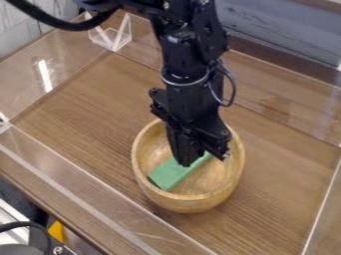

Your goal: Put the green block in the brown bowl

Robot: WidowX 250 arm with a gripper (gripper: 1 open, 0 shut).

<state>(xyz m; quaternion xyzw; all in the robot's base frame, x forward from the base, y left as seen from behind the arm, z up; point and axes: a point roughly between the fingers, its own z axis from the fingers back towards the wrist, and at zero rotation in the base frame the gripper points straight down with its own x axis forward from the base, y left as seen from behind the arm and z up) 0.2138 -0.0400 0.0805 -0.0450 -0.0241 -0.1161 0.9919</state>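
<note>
One green block (172,175), one brown bowl (202,200). The block is leaning tilted inside the bowl, and the claw (193,156) is reaching in, just over its upper end.

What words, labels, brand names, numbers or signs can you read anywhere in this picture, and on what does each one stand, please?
None can be read.
The green block, the brown bowl and the black robot arm show no markings.
The yellow and black item at the bottom left edge is too small and blurred to tell.
</note>
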